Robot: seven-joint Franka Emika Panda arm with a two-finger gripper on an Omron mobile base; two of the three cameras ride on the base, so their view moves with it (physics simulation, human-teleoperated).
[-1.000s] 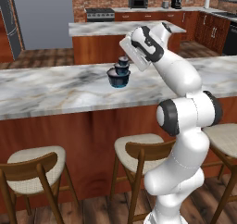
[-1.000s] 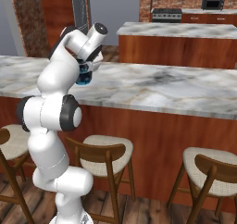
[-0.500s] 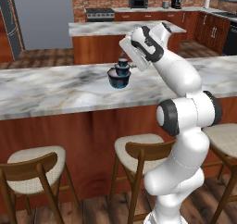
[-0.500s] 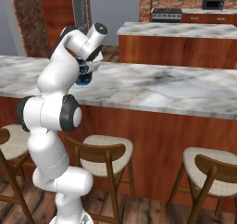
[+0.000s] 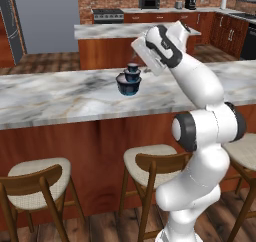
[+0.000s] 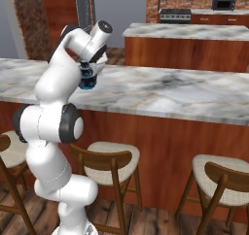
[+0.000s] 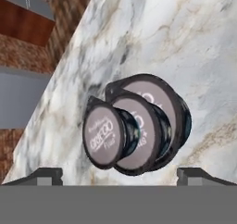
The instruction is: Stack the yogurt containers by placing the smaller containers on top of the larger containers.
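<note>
All three yogurt containers (image 7: pixel 139 126) stand stacked on the table (image 5: pixel 60 98), tiniest tub (image 7: pixel 104 135) topmost. The pincer (image 7: pixel 119 174) hangs open above the stack, seemingly released; next, retreat cleanly.

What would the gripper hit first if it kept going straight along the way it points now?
Probably the smallest yogurt tub, at the top of the three-tub stack and nearest the camera. The gripper looks open, its tips spread wider than that tub. Depth is hard to judge, so the remaining gap is unclear.
</note>
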